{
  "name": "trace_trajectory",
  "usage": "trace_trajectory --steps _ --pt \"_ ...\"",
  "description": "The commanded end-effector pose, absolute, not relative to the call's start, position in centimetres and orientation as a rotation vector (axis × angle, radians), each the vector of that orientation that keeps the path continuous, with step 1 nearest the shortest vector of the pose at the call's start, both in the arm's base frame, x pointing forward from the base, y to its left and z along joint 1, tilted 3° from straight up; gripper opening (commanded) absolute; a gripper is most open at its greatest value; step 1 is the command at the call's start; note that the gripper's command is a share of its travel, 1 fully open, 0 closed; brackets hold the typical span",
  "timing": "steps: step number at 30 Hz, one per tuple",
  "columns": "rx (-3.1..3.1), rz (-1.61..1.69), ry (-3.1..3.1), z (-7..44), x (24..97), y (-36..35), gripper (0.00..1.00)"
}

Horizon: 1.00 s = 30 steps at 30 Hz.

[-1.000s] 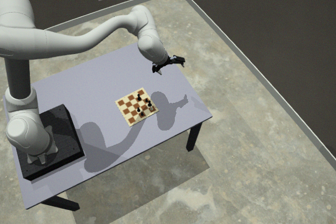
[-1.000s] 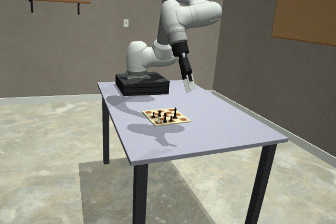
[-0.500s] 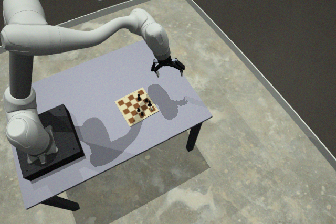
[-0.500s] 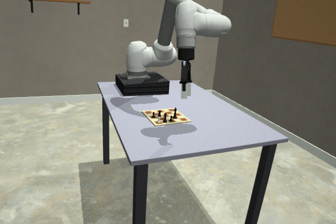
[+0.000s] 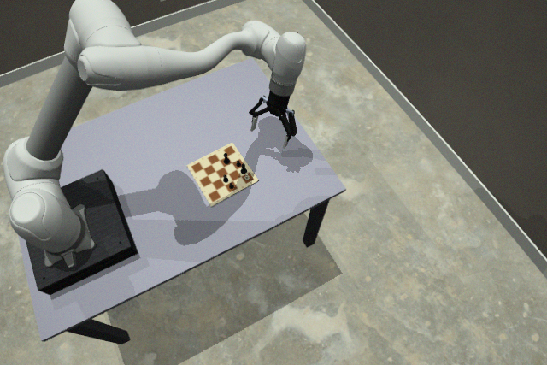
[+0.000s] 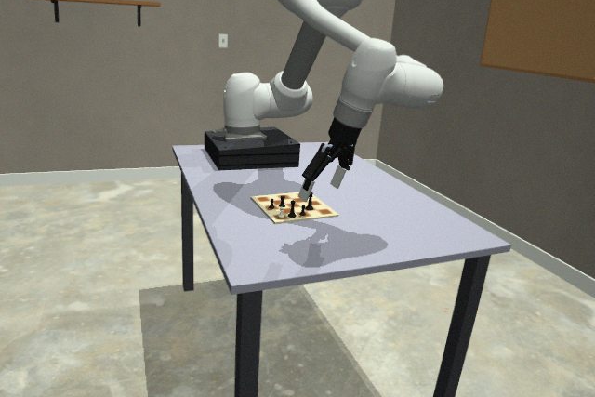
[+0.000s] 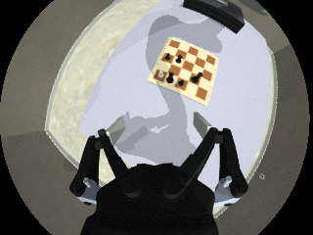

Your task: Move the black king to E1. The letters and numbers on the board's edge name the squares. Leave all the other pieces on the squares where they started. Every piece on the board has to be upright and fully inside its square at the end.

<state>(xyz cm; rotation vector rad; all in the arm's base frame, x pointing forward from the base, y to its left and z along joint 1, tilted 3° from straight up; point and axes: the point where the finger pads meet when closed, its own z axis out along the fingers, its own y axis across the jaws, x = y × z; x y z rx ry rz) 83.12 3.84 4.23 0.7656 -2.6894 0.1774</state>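
Observation:
A small chessboard (image 5: 222,173) lies on the grey table, towards its far right side; it also shows in the exterior view (image 6: 293,207) and in the wrist view (image 7: 187,70). Several black pieces stand upright on it, among them a tall one (image 5: 226,158) (image 6: 310,201) near the back edge. One white piece (image 5: 246,178) stands at a corner. The pieces are too small to tell which one is the black king. My gripper (image 5: 270,134) (image 6: 321,188) (image 7: 157,120) is open and empty. It hangs in the air above the table, beyond the board's back right side.
The arm's black base block (image 5: 81,228) sits on the table's far end from the board. The table edge (image 5: 326,161) runs well away from the board on the right. The arm's shadow falls over the board and the table.

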Motion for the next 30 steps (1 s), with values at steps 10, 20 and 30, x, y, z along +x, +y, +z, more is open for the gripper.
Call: trace_trajectory --steps 10,20,30 --pt "-0.014 0.073 -2.279 -2.9 80.0 2.3 1.00" --pt "-0.165 0.055 -2.168 -4.5 79.3 2.0 1.00" --pt "-0.165 0.055 -2.168 -4.5 79.3 2.0 1.00"
